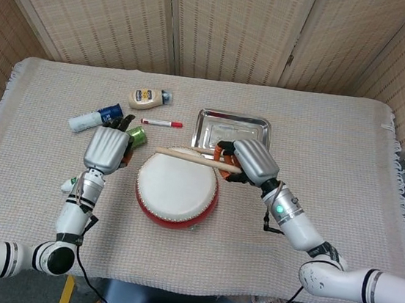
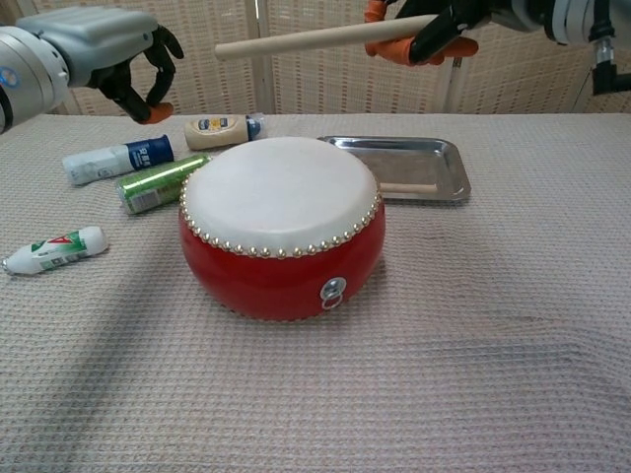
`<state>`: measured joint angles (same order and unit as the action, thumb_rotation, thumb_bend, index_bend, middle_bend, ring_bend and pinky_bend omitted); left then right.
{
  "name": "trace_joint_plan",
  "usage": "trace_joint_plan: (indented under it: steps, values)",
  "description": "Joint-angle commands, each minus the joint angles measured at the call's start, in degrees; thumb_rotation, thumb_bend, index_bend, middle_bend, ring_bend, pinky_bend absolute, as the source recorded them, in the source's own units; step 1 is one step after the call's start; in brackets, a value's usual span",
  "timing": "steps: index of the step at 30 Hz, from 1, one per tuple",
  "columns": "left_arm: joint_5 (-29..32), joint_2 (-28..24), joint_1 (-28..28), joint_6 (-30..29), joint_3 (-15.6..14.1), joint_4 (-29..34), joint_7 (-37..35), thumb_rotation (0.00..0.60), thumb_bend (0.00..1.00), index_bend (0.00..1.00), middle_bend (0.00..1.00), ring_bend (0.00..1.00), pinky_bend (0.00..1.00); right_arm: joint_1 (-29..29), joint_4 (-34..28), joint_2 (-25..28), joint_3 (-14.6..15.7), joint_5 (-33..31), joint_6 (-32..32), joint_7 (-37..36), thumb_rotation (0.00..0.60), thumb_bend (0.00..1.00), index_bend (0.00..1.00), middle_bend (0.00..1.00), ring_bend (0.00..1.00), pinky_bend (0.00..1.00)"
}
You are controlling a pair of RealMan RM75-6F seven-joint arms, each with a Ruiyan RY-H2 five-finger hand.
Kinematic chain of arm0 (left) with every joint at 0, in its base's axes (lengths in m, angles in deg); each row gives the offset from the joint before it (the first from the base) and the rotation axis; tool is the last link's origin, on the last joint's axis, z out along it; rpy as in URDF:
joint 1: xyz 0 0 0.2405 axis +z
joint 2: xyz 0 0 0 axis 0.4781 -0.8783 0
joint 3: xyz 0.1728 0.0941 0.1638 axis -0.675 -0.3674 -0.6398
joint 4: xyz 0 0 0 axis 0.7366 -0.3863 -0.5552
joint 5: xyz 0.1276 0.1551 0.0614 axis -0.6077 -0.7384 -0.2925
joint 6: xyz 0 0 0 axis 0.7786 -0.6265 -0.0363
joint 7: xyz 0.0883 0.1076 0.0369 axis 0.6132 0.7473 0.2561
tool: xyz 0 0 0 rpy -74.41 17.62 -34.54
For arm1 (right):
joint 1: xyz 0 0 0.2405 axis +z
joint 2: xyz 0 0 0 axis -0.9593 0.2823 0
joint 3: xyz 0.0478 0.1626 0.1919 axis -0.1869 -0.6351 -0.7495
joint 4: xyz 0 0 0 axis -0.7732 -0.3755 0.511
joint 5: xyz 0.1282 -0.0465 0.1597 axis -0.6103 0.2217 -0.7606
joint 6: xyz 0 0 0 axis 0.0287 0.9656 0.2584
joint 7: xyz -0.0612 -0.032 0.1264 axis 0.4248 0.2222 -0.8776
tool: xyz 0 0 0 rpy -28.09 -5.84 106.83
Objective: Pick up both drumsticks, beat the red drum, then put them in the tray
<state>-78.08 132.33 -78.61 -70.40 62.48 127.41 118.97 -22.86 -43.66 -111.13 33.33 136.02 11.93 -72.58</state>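
The red drum (image 1: 177,187) (image 2: 283,229) with a white skin stands at the table's middle. My right hand (image 1: 249,161) (image 2: 446,14) grips one wooden drumstick (image 1: 195,159) (image 2: 317,38) by its end, held high, nearly level, between the drum and the steel tray (image 1: 233,120) (image 2: 449,172). The stick's free tip points to the left. A second drumstick (image 2: 406,187) lies inside the tray along its near edge. Left of the drum, my left hand (image 1: 107,149) (image 2: 110,54) hovers with fingers curled around nothing.
Left of the drum lie a green can (image 1: 137,137) (image 2: 158,184), a blue-and-white tube (image 1: 96,118) (image 2: 116,159) and a toothpaste tube (image 2: 56,248). A mayonnaise bottle (image 1: 148,98) and a red marker (image 1: 161,123) lie behind.
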Motion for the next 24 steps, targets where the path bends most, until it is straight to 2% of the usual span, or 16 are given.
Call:
trace_joint_plan:
  steps: [1,5,11,24]
  values:
    - [0.45,-0.41,0.40,0.18,0.08,-0.38,-0.70,0.600,0.43,0.00,0.11,0.17,0.36,-0.77,0.89,1.04,0.30,0.17,0.33,-0.35,0.600,1.00,0.93,0.79,0.76,0.91]
    - [0.06,-1.11,1.18,0.04,-0.16,-0.45,-1.97,0.600,0.43,0.00,0.11,0.17,0.36,-1.21,3.61,1.34,0.71,-0.20,1.28,-0.83,0.600,1.00,0.93,0.79,0.76,0.91]
    - [-2.54,-2.34,2.94,-1.15,-1.10,0.14,-4.23,0.600,0.43,0.00,0.11,0.18,0.35,-0.17,12.27,-1.28,1.43,-1.06,4.98,-1.83,0.600,1.00,0.93,0.79,0.76,0.91]
    - [-5.41,-4.35,6.31,-1.80,-2.65,-0.26,-7.63,0.600,0.43,0.00,0.11,0.17,0.35,2.97,36.72,-13.55,3.77,0.04,15.22,-6.50,0.600,1.00,0.93,0.79,0.76,0.91]
